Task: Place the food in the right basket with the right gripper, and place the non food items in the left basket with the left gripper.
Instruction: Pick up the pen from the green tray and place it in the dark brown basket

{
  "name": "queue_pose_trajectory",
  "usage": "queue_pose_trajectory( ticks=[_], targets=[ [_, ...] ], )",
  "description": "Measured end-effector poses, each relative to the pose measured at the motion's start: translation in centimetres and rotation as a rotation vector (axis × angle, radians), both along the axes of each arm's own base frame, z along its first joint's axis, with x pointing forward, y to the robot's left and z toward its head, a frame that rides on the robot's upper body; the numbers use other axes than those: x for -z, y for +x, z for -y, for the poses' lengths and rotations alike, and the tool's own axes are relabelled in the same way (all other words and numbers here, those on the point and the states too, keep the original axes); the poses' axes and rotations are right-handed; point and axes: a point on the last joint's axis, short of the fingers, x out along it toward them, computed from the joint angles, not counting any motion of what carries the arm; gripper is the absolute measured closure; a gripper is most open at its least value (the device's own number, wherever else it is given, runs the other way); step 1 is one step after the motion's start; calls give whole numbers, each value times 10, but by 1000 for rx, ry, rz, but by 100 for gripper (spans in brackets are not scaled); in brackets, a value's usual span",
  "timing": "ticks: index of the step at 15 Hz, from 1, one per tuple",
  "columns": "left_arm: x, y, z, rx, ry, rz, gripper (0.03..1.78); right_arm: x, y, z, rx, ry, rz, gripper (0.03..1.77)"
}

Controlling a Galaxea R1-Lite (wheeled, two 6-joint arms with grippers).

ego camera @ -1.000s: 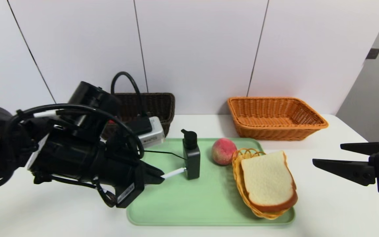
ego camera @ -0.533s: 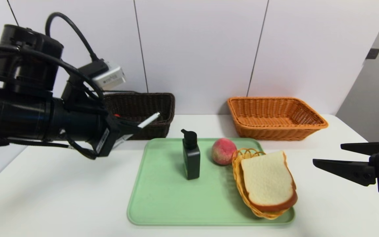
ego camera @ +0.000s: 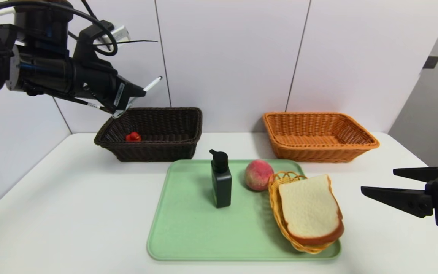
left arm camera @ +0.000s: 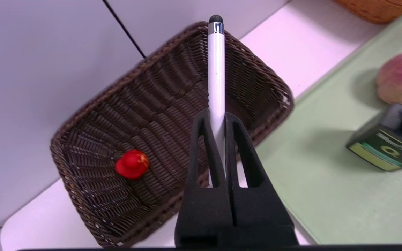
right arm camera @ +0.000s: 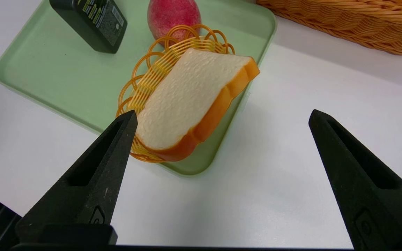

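My left gripper (ego camera: 140, 91) (left arm camera: 216, 116) hangs high above the left basket (ego camera: 154, 152) (left arm camera: 92, 115), shut on a white pen (ego camera: 152, 83) (left arm camera: 216, 62) that sticks out past its tips. A small red thing (ego camera: 133, 137) (left arm camera: 131, 164) lies inside that dark basket. The bread slice (ego camera: 310, 209) (right arm camera: 187, 104) and the peach (ego camera: 258, 174) (right arm camera: 173, 14) sit on the green tray (ego camera: 196, 236). At the table's right edge my right gripper (ego camera: 378, 180) (right arm camera: 222, 113) stands open and empty, just right of the bread. The right basket (ego camera: 318, 150) (right arm camera: 361, 24) is empty at the back.
A dark green pump bottle (ego camera: 221, 182) (right arm camera: 89, 21) (left arm camera: 382, 146) stands upright on the tray left of the peach. The bread rests on a small yellow wicker dish (ego camera: 280, 179) (right arm camera: 141, 87). White wall panels rise directly behind both baskets.
My left arm has lifted the pen from the tray beside the bottle, up and back to a spot above the dark basket. The right arm has stayed still.
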Motion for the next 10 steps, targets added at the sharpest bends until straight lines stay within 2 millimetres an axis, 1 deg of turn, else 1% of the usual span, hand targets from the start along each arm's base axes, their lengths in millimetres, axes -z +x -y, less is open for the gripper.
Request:
queue_pose_trajectory(
  ticks=[2, 5, 8, 10],
  targets=[
    [0, 25, -3, -21, 4, 2, 176, 0, 0, 0, 2, -2, -1, 10],
    [12, 61, -10, -53, 20, -15, 176, 1, 0, 0, 5, -5, -3, 10],
    [36, 91, -21, -50, 108, -25, 176, 5, -1, 0, 6, -10, -16, 10],
    [53, 105, -23, -21, 181, -27, 176, 8, -1, 0, 5, -13, -25, 10]
  ],
)
